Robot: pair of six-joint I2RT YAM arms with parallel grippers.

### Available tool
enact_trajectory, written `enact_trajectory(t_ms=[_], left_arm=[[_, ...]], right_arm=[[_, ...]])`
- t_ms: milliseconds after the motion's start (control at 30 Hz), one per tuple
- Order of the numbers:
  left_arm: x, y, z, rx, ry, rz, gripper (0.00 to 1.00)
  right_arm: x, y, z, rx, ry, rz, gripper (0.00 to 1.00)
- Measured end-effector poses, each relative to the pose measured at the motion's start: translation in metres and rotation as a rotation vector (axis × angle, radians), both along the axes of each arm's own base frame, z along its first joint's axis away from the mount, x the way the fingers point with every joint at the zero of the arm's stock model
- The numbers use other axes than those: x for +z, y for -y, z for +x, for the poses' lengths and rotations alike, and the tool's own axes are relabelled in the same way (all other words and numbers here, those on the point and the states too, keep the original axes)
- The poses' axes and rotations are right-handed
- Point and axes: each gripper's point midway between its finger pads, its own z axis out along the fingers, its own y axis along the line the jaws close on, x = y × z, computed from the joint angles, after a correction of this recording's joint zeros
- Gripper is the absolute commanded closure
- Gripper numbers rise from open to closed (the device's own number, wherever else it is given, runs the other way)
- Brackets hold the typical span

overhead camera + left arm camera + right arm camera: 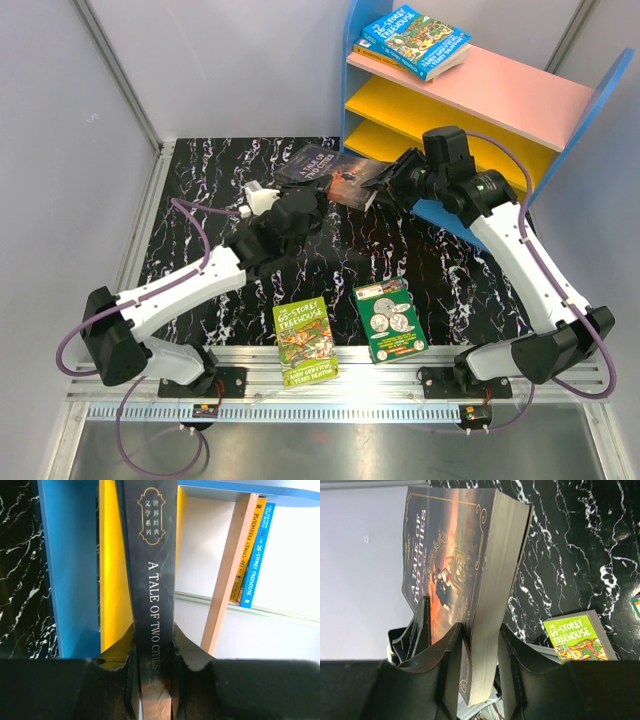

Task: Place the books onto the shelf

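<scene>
The dark book "A Tale of Two Cities" (340, 175) hangs above the table in front of the shelf (500, 90), held from both ends. My left gripper (312, 195) is shut on its spine (152, 555), jaws tight on both covers (155, 650). My right gripper (385, 185) straddles its page edge (495, 580), jaws against both faces (481, 645). A blue and a yellow-orange Treehouse book (415, 40) lie on the pink top board. A lime-green Treehouse book (305, 342) and a green book with silver coins (391, 320) lie flat near the table's front edge.
The shelf's blue side panel (70, 555) and a yellow board (112, 580) stand close ahead in the left wrist view. Two yellow lower boards (420, 105) sit under the pink top. A grey wall borders the table's left side (80, 200).
</scene>
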Motion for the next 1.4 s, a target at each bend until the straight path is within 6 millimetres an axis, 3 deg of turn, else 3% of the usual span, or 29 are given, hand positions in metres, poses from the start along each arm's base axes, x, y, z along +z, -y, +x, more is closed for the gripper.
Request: enact_trajectory(t_ms=[67, 100, 300, 433, 467, 567, 733, 867, 1067, 1167, 1267, 1400], left_arm=[[0.002, 0.002, 0.0, -0.002, 0.002, -0.006, 0.99], [0.003, 0.003, -0.001, -0.005, 0.003, -0.009, 0.99], [0.006, 0.009, -0.003, -0.026, 0.006, -0.031, 0.93], [0.013, 0.012, -0.008, -0.085, -0.006, -0.043, 0.8], [0.018, 0.012, -0.011, -0.109, -0.008, -0.052, 0.72], [0.037, 0.013, -0.025, -0.201, 0.005, -0.084, 0.63], [0.076, 0.015, -0.059, -0.383, 0.075, -0.153, 0.57], [0.088, 0.01, -0.062, -0.46, 0.134, -0.164, 0.57], [0.079, 0.001, -0.052, -0.513, 0.164, -0.133, 0.47], [0.07, -0.006, -0.048, -0.54, 0.166, -0.093, 0.51], [0.061, -0.017, -0.045, -0.556, 0.176, -0.04, 0.53], [0.047, -0.038, -0.047, -0.561, 0.173, 0.013, 0.53]], right_arm=[[0.003, 0.002, 0.003, -0.015, 0.006, -0.01, 0.86], [0.003, 0.003, 0.004, -0.022, 0.006, -0.016, 0.98], [0.01, 0.007, 0.007, -0.024, 0.048, -0.043, 1.0], [0.019, 0.008, 0.008, 0.012, 0.112, -0.071, 1.0], [0.025, 0.008, 0.008, 0.023, 0.135, -0.073, 1.0], [0.055, 0.006, 0.011, 0.052, 0.248, -0.068, 1.0], [0.106, 0.001, 0.006, 0.101, 0.403, -0.047, 1.0], [0.133, 0.0, 0.008, 0.113, 0.479, -0.045, 1.0], [0.133, -0.007, 0.02, 0.142, 0.474, -0.071, 1.0], [0.136, -0.008, 0.027, 0.15, 0.477, -0.106, 1.0], [0.155, -0.003, 0.038, 0.133, 0.52, -0.126, 1.0], [0.195, 0.018, 0.058, 0.06, 0.617, -0.101, 1.0]])
